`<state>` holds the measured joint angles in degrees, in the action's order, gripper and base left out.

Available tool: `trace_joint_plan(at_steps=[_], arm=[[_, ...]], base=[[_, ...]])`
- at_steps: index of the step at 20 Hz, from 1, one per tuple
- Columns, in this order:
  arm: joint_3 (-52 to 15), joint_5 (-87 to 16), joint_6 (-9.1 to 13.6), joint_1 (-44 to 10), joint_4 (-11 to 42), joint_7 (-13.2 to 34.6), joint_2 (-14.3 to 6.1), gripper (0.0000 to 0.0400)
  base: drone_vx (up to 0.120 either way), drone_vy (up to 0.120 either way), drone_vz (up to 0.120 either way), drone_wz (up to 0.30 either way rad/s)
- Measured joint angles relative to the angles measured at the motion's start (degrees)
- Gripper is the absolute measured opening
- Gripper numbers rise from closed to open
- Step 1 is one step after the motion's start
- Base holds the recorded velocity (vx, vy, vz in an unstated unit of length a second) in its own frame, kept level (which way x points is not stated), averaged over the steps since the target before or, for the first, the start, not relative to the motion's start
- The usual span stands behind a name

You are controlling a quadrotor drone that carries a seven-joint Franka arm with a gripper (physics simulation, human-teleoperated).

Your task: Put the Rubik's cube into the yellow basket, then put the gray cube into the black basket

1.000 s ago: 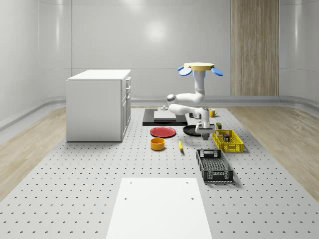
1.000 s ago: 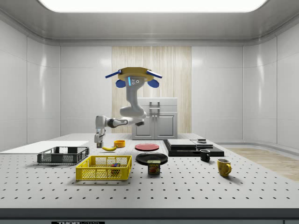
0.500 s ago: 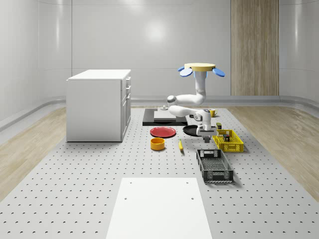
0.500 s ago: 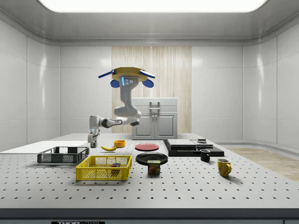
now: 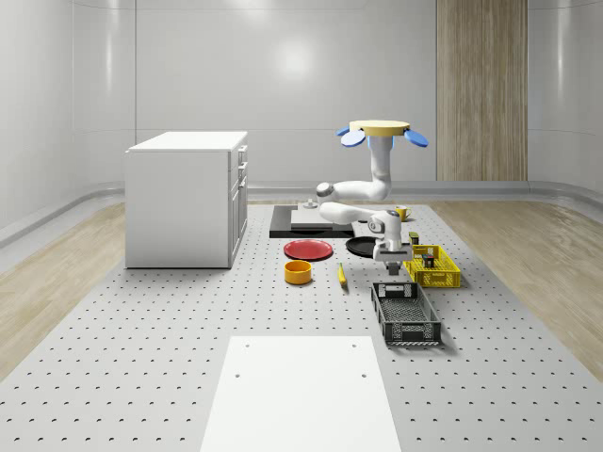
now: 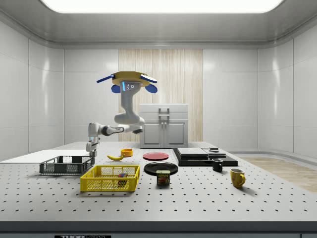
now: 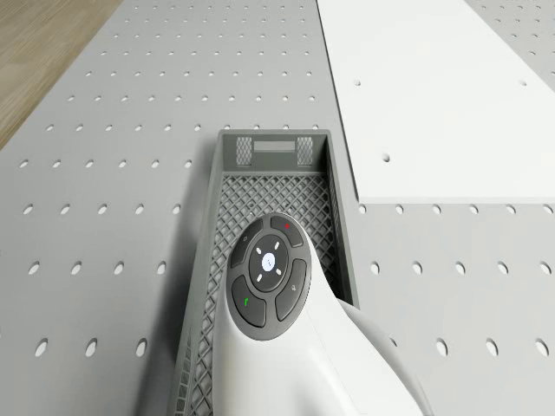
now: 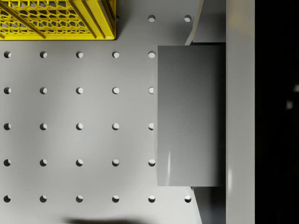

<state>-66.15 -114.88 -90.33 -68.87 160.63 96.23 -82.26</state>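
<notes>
Whole-scene view: the drone [image 5: 383, 132] hovers high above the table [image 5: 141, 330], roughly over the black pan [image 5: 362, 247], left of the yellow basket [image 5: 432, 266]. The arm reaches down and toward the near side. The gripper [image 5: 391, 266] hangs over the far end of the black basket [image 5: 406, 313], clear of its rim. Red plate [image 5: 309, 250], yellow bowl [image 5: 298, 272] and banana [image 5: 341, 274] lie to the left. White cabinet [image 5: 184, 198] is far left, white sheet [image 5: 301, 391] on the near side.

Side view: the gripper sits above the basket end on the side view's right, pointing down, with a gap to the rim. Rubik's cube [image 6: 121, 175] is inside the yellow basket. Spam can [image 6: 163, 177] stands just right of that basket. Black mug [image 6: 217, 165] and yellow mug [image 6: 237, 177] are further right.

Drone view: the arm's wrist is directly above the black basket. The visible part of the basket holds nothing, and the white sheet lies just beyond it.

Wrist view: the gray cube [image 8: 189, 116] is clamped between the fingers [image 8: 212, 23], one on each opposite face, so the grip is closed onto it and the cube is off the table. A corner of the yellow basket is in shot, well apart from the cube.
</notes>
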Motion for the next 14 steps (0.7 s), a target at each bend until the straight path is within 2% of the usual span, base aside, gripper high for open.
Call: trace_joint_plan(at_steps=[5, 9, 14], arm=[[-0.01, 0.04, -0.08, -0.04, -0.01, 0.03, -0.08, 0.025], [-0.03, 0.07, -0.13, -0.07, -0.01, 0.05, -0.14, 0.025], [-0.04, 0.1, -0.2, -0.1, -0.02, 0.08, -0.22, 0.025]], base=[[0.12, 0.0, 0.0, 0.0], [0.12, 0.0, 0.1, 0.0], [0.12, 0.0, 0.0, 0.0]])
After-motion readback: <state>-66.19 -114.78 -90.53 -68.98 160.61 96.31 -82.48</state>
